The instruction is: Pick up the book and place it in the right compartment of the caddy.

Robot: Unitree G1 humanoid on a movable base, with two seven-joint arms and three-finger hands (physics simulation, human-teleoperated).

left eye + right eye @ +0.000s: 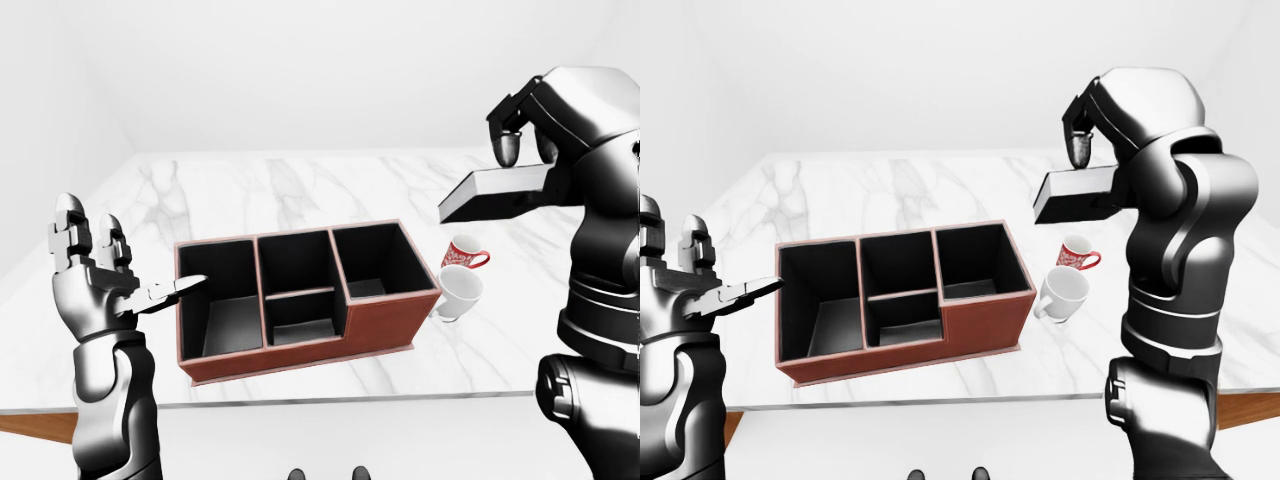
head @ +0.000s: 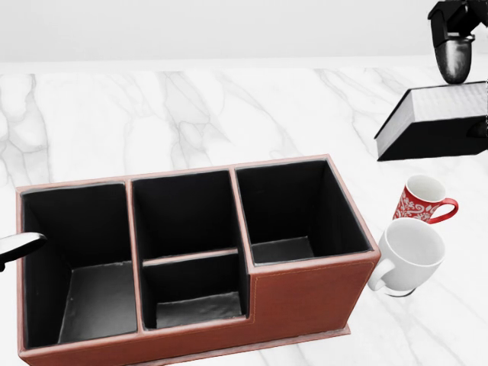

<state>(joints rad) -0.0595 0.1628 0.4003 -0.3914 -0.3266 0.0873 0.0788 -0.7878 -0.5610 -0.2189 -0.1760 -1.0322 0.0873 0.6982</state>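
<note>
The book [image 2: 435, 122], black with pale page edges, is held in my right hand [image 1: 522, 150], lifted above the marble table at the right of the views. It hangs to the right of and above the caddy. The caddy [image 2: 198, 259] is a reddish-brown box with black inside; its right compartment [image 2: 293, 210] holds nothing. My left hand [image 1: 95, 265] is open and empty, raised at the caddy's left end, one finger [image 2: 19, 245] reaching over its left wall.
A red patterned mug [image 2: 423, 200] and a white mug [image 2: 408, 255] stand close to the caddy's right end, below the held book. The white marble table [image 2: 191, 114] stretches away toward the top of the views. A wooden edge [image 1: 35, 425] shows at lower left.
</note>
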